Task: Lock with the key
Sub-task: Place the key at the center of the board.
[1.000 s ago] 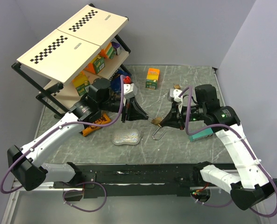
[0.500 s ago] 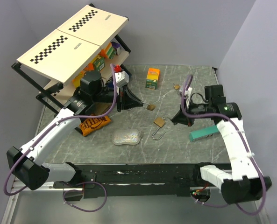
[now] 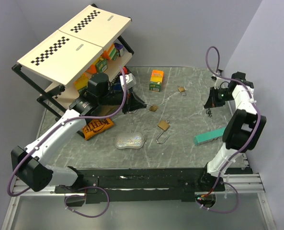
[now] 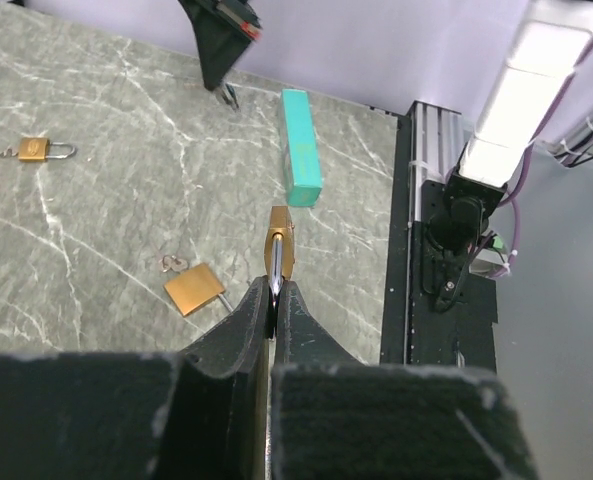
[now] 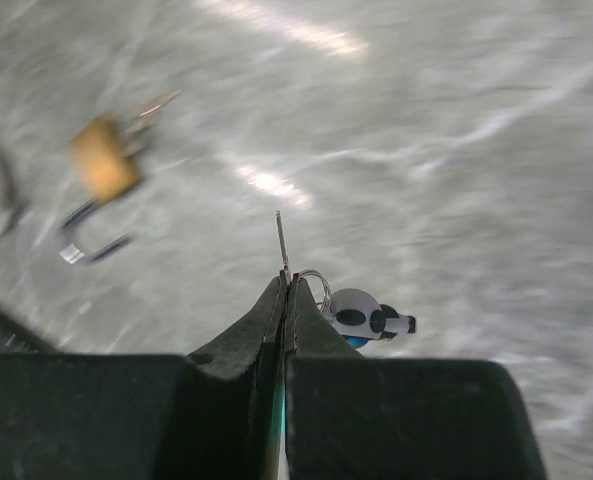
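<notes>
The left jaws are clenched on the small brass padlock (image 4: 280, 245), which juts ahead of them; the right jaws pinch the thin key (image 5: 281, 245), well apart. Both look light, rigid and slippery (apt to pivot), so hold their flat faces.

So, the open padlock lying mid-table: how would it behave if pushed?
The padlock looks like brass, so probably heavy for its size. Lying flat on the smooth table, it should slide rather than roll. Its long open shackle may swing or snag.
</notes>
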`<state>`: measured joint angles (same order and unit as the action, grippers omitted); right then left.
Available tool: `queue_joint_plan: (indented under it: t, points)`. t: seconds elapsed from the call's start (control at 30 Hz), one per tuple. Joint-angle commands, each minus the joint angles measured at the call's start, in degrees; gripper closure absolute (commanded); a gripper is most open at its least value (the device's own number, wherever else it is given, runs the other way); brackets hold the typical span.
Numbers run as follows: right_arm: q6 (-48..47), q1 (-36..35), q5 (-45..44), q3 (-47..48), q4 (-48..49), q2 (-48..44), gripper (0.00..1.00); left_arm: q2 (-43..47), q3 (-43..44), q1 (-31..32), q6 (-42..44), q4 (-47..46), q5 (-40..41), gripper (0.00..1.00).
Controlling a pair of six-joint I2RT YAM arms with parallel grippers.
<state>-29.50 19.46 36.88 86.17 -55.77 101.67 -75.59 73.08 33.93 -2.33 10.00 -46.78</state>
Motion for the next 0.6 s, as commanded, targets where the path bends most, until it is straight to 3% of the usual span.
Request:
queue_joint_plan:
  t: [0.0, 0.23, 0.57]
  points:
    - [4.0, 0.31, -5.68, 6.54, 2.42, 6.51, 1.0, 0.27, -1.27, 0.34, 0.83, -1.91, 0.99, 0.99]
    - [11.56, 0.49, -9.89, 12.44, 6.19, 15.65, 1.0, -0.43, -2.68, 0.43, 1.01, -2.0, 2.14, 0.99]
    - [15.26, 0.4, -13.07, 20.61, 6.73, 24.54, 0.98, -2.01, -4.26, 0.34, -0.04, -2.27, 2.05, 0.99]
